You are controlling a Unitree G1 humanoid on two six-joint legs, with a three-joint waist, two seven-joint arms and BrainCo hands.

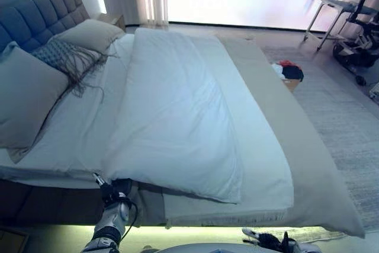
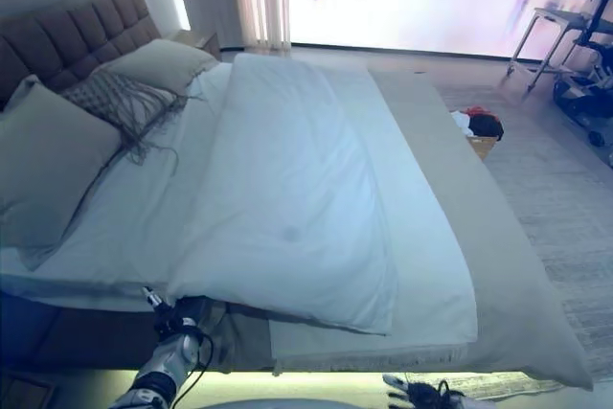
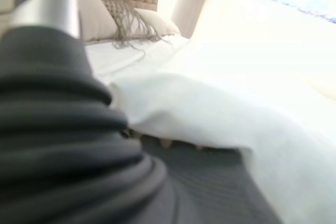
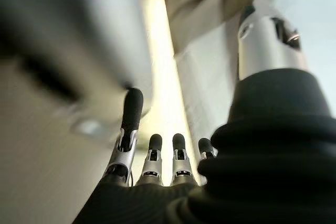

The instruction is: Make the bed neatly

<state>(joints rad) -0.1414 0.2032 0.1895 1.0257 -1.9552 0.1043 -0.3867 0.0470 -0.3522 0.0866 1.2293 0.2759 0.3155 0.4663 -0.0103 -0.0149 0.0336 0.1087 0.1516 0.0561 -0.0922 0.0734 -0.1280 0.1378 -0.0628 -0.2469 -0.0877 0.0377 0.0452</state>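
A white duvet lies folded in a long strip down the middle of the bed, over a beige bedspread. Two large pillows and a fringed cushion lean at the padded headboard on the left. My left hand is at the bed's near edge, at the duvet's near corner; in the left wrist view the duvet's edge lies over its fingers and hides them. My right hand hangs low below the bed's near edge, fingers straight and empty.
A basket of clothes stands on the rug beyond the bed's foot end. A metal table and a wheeled device stand at the back right. A nightstand sits by the headboard, near the curtain.
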